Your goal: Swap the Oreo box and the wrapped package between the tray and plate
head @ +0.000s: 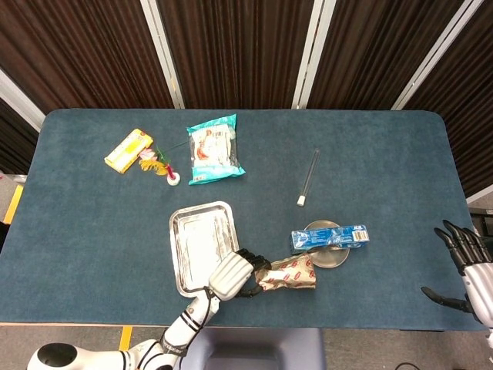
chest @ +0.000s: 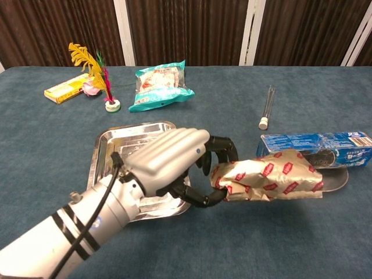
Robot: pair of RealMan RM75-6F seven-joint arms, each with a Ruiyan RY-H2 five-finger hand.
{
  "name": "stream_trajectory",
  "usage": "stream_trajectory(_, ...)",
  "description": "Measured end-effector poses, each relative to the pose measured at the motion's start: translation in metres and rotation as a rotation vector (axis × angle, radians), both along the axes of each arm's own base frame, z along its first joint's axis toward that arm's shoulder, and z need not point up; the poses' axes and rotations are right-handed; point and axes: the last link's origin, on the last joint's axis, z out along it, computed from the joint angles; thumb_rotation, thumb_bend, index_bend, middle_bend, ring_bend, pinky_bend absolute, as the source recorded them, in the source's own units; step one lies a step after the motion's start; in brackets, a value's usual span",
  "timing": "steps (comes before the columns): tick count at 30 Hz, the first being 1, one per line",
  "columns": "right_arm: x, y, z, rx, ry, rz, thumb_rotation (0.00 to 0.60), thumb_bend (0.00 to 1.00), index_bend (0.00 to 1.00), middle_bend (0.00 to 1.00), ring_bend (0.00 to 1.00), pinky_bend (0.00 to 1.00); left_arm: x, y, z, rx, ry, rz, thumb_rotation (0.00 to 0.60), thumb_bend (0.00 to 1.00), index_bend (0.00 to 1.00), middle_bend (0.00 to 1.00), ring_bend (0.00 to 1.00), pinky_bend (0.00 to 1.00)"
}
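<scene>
Bench [head: 92, 223] is carrying all items. Tray [head: 199, 220] is sitting empty, near-left of centre. Oreo box [head: 330, 237] is lying across the small plate [head: 317, 228], overhanging both sides. Left hand [chest: 174, 160] is clamping one end of the wrapped package [chest: 273, 177], which is hanging out to the right, apparently lifted just clear of the bench. Right hand [head: 464, 258] is idling at the right edge, fingers apart, holding nothing.

Risks, as judged:
- Package is being held by its crinkled end only; foil could be slipping or tearing under the load.
- Its free end is sitting close to the box; a swing could be knocking the box off the plate.
</scene>
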Motion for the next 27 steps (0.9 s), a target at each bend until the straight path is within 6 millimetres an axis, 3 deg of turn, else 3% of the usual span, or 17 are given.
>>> stream_trajectory(5, 0.002, 0.003, -0.002, 0.016, 0.001, 0.011, 0.600, 0.15, 0.00, 0.00, 0.00, 0.03, -0.018, 0.009, 0.036, 0.104, 0.028, -0.032, 0.600, 0.48, 0.57, 0.69, 0.50, 0.45)
stream_trajectory(9, 0.003, 0.003, -0.004, 0.017, 0.008, 0.013, 0.600, 0.15, 0.00, 0.00, 0.00, 0.03, -0.056, 0.027, 0.069, 0.199, 0.123, -0.008, 0.600, 0.47, 0.54, 0.67, 0.50, 0.43)
stream_trajectory(16, 0.007, 0.003, -0.013, 0.032, 0.029, 0.016, 0.600, 0.15, 0.00, 0.00, 0.00, 0.03, -0.114, 0.050, 0.086, 0.239, 0.249, 0.108, 0.600, 0.44, 0.41, 0.55, 0.45, 0.37)
stream_trajectory(18, 0.007, 0.002, -0.014, 0.035, 0.029, 0.012, 0.600, 0.15, 0.00, 0.00, 0.00, 0.03, -0.127, 0.054, 0.089, 0.240, 0.265, 0.147, 0.600, 0.42, 0.30, 0.45, 0.38, 0.33)
stream_trajectory(20, 0.006, 0.000, -0.014, 0.033, 0.030, 0.004, 0.600, 0.15, 0.00, 0.00, 0.00, 0.03, -0.135, 0.055, 0.090, 0.236, 0.282, 0.172, 0.600, 0.40, 0.10, 0.25, 0.22, 0.26)
stream_trajectory(22, 0.006, -0.001, -0.015, 0.030, 0.032, 0.002, 0.600, 0.15, 0.00, 0.00, 0.00, 0.03, -0.140, 0.055, 0.092, 0.223, 0.303, 0.190, 0.600, 0.39, 0.01, 0.10, 0.07, 0.16)
stream_trajectory(25, 0.007, -0.001, -0.015, 0.027, 0.032, 0.002, 0.600, 0.15, 0.00, 0.00, 0.00, 0.03, -0.141, 0.051, 0.096, 0.205, 0.301, 0.207, 0.600, 0.39, 0.00, 0.00, 0.00, 0.03)
stream_trajectory(27, 0.007, -0.001, -0.015, 0.026, 0.031, 0.000, 0.600, 0.15, 0.00, 0.00, 0.00, 0.03, -0.139, 0.046, 0.101, 0.207, 0.287, 0.209, 0.600, 0.38, 0.00, 0.00, 0.00, 0.02)
